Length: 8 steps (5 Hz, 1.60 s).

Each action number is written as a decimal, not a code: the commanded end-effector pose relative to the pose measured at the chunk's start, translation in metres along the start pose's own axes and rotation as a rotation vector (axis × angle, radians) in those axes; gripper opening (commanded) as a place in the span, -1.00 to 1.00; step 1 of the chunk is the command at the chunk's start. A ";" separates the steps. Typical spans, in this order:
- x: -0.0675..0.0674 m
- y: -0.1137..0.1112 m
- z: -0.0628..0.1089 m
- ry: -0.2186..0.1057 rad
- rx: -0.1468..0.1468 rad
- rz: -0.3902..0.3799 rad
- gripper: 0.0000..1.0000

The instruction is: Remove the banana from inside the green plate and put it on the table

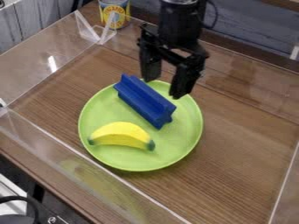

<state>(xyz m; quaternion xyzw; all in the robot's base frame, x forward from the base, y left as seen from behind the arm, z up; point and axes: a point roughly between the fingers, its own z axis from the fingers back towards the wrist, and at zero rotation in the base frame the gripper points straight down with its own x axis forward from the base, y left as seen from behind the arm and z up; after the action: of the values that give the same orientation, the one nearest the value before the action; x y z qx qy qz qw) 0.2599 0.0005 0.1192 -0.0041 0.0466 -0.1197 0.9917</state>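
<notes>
Tool [169, 77]: fingers spread apart, nothing held, pointed down above the far rim of the plate [190, 138].
Banana [122, 136]: lying inside the plate's near-left part, toward the camera and left of the tool.
Long axis: roughly left to right.
Block [145, 100]: lies between tool and banana.
Counter [246, 157]: bare to the right.

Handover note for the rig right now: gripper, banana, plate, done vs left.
Gripper: open, pointing down, empty, above the far edge of the green plate, beside the blue block.
Banana: lying in the plate's near-left part, untouched.
Blue block: also in the plate, behind the banana.
Done: nothing of the task yet.
Left: reach the banana, grasp it, lift it out, set it on the table.
</notes>
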 end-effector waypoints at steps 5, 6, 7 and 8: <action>-0.077 0.032 -0.024 -0.068 0.095 -0.474 1.00; -0.078 0.033 -0.039 -0.070 0.095 -0.467 1.00; -0.077 0.035 -0.053 -0.074 0.088 -0.449 1.00; -0.077 0.036 -0.063 -0.082 0.086 -0.442 1.00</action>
<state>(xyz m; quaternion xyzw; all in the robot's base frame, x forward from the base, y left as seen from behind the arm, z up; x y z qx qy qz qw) 0.1854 0.0512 0.0601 0.0186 0.0065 -0.3392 0.9405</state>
